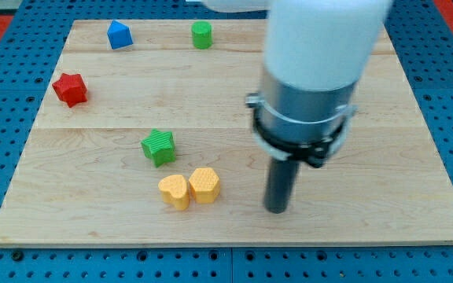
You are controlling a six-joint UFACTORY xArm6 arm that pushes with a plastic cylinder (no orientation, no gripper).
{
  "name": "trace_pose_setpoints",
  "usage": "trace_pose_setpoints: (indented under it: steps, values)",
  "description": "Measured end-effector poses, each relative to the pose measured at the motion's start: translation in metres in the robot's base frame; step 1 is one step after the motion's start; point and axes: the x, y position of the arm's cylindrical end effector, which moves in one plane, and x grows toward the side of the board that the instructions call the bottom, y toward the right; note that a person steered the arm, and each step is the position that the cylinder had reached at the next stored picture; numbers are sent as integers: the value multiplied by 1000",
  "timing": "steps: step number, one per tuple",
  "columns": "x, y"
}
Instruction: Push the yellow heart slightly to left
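Two touching items, lower centre: yellow heart (174, 191), yellow block (204, 185). Tip (278, 211) apart at right; no hand fitted. Nudge leftward gently.

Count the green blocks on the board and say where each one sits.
2. A green star sits left of centre, just above the two yellow blocks. A green cylinder stands near the view's top edge. The arm may hide others.

Broad white cylinder body (325, 35) above a grey metal collar (309, 98), ringed by a black clamp band (297, 141); below, a straight dark rod ending at my tip (277, 211).
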Motion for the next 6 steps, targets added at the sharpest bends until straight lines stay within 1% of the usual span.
trace_pose_setpoints:
  steps: [1,3,4,5,6]
  values:
    - [-6,-83]
    - [-23,-211]
    - [-37,-235]
    - [-48,-201]
    - [-72,-191]
